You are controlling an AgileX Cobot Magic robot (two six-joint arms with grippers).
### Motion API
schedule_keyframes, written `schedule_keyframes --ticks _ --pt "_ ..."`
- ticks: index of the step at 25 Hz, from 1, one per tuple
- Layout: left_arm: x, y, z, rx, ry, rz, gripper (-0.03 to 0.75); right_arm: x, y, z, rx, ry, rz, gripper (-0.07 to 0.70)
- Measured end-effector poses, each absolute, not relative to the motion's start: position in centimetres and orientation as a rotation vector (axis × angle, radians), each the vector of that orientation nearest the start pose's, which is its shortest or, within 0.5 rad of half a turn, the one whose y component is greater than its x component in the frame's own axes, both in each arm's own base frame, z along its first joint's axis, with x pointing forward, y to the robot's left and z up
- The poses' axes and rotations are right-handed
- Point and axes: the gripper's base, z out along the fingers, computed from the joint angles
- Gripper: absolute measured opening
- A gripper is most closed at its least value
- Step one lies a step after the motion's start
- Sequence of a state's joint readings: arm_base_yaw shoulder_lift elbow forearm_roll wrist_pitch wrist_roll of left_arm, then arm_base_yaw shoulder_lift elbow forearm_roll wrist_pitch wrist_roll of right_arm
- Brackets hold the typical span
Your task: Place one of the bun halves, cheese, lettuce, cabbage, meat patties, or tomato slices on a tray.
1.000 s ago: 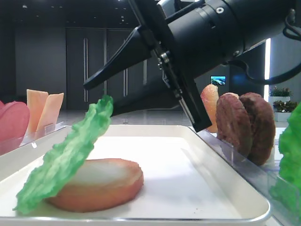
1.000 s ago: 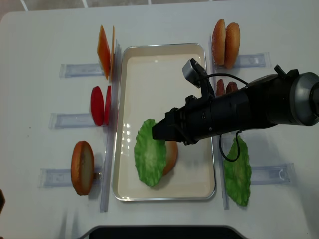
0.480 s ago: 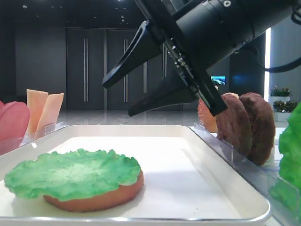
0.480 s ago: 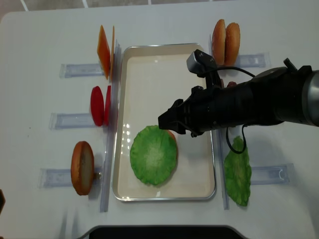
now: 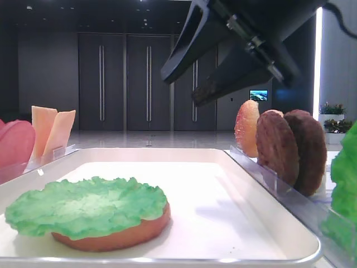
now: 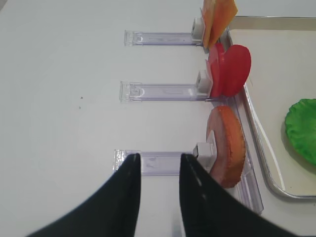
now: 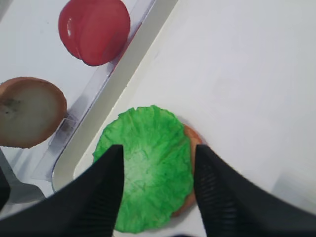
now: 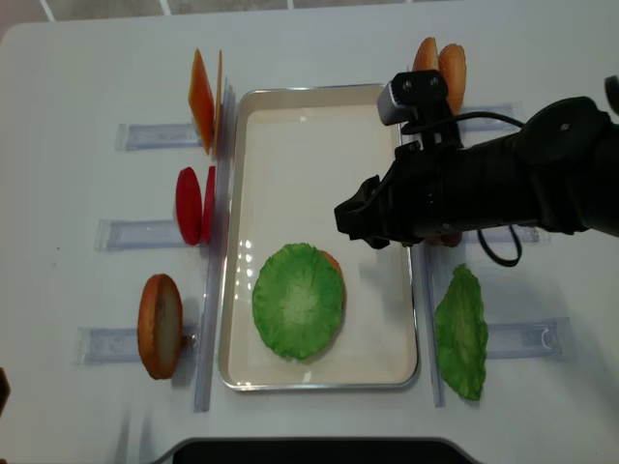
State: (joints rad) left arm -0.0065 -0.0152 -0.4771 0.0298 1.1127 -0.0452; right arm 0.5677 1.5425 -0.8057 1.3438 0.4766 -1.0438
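A: Lettuce (image 8: 298, 302) — is the right gripper (image 8: 356, 215) carrying it?

B: No, its jaws stand apart, empty, mid-frame above the tray (image 8: 319, 135). The leaf lies flat on a bun half (image 5: 120, 234), lower left of the tray, probably as a stacked layer.

A: Any writing?

B: None readable.

Matte black throughout. Right arm (image 8: 513, 184): thick cylindrical housing tapering toward a wedge-shaped right gripper (image 8: 356, 217), grey boxy wrist camera (image 8: 411, 97) on top, thin black cable (image 8: 498, 253) looping below. Flat tapered fingers (image 7: 219, 187) with fine ribbed pads. Left gripper (image 6: 158, 197): smooth black fingers.
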Motion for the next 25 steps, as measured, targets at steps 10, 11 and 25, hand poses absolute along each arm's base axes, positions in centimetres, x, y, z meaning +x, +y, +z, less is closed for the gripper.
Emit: schedule_keyframes --ticks 10,11,25 --pt "-0.7 0.2 26.7 -0.043 2.103 0.005 0.209 20.3 11.4 26.6 -0.526 2.564 0.482 0.321" --pt "-0.7 0.2 26.7 -0.043 2.103 0.005 0.209 20.1 9.9 26.7 -0.481 2.612 0.419 0.321" --pt "-0.7 0.2 26.7 -0.043 2.103 0.005 0.209 8.0 -0.1 33.7 0.016 2.418 -0.003 0.295"
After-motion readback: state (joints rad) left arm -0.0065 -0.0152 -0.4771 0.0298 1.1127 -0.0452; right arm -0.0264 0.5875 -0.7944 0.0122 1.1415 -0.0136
